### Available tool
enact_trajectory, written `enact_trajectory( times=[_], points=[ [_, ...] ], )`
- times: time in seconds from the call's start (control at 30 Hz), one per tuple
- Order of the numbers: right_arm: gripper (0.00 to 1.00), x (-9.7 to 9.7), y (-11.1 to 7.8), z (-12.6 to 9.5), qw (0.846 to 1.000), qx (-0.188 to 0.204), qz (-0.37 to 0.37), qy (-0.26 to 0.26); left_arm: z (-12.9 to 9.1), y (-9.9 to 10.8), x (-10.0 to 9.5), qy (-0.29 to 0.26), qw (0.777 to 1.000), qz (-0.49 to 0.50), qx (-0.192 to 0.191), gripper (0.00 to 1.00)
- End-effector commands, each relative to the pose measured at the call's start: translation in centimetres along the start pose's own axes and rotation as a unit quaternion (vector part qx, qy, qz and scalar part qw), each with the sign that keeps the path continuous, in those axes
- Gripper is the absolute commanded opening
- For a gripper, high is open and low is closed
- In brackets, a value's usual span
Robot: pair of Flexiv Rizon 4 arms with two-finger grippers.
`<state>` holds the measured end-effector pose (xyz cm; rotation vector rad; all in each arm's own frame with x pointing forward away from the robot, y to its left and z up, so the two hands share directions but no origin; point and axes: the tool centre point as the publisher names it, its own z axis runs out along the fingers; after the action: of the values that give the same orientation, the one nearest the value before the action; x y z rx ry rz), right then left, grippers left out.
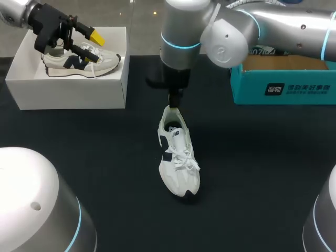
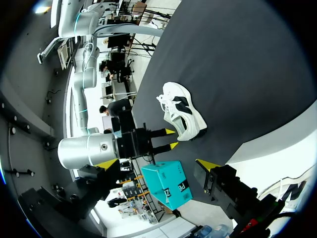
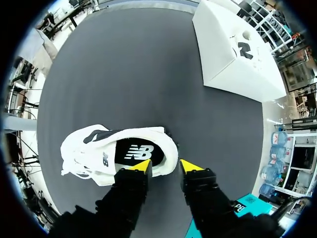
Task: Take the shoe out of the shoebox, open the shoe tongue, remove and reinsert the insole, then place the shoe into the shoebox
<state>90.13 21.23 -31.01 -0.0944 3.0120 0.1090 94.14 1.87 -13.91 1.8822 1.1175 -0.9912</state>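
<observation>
Straddling the heel: R gripper (image 3: 166, 167) hangs over the shoe (image 1: 178, 157), fingers (image 3: 141, 166) spread. One yellow tip sits over the collar at the opening, the other just outside the heel w/ a gap showing. No pinch yet, as far as wrist view tells.

Shoe stands on its sole mid-table (image 1: 105, 157), toe toward robot, laces (image 1: 185, 157) done up, insole (image 3: 133, 151) in place. It is well apart from white shoebox (image 1: 68, 89) at far left. L gripper (image 1: 90, 43) hovers over that box, also spread, holding nothing. A 2nd shoe (image 1: 79, 62) sits inside. Teal box (image 1: 283, 86) at far right.

Risks, my read:
- Closing on collar alone: soft wall folds, shoe pivots or tips on lift.
- Inner finger may catch insole edge & drag it crooked.
- Tied laces mean shoe won't open far. Forcing it slides the shoe, since nothing pins the toe.
- Return to box: 2nd shoe takes up room, poss. jam.
</observation>
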Motion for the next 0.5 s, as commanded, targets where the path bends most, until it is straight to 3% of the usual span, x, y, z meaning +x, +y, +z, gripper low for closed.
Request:
enact_trajectory(
  times=[0.03, 0.5],
  points=[
    [0.73, -0.9, 0.5, 0.8, 1.000, 0.005, -0.002, 0.004, -0.1, 0.1, 0.0, 0.001, 1.000, 0.001, 0.002, 1.00],
    [0.78, -1.4, 0.8, 4.0, 0.999, 0.041, -0.028, 0.002, -0.1, 0.1, 0.0, 0.001, 1.000, 0.001, 0.002, 1.00]
  ],
)
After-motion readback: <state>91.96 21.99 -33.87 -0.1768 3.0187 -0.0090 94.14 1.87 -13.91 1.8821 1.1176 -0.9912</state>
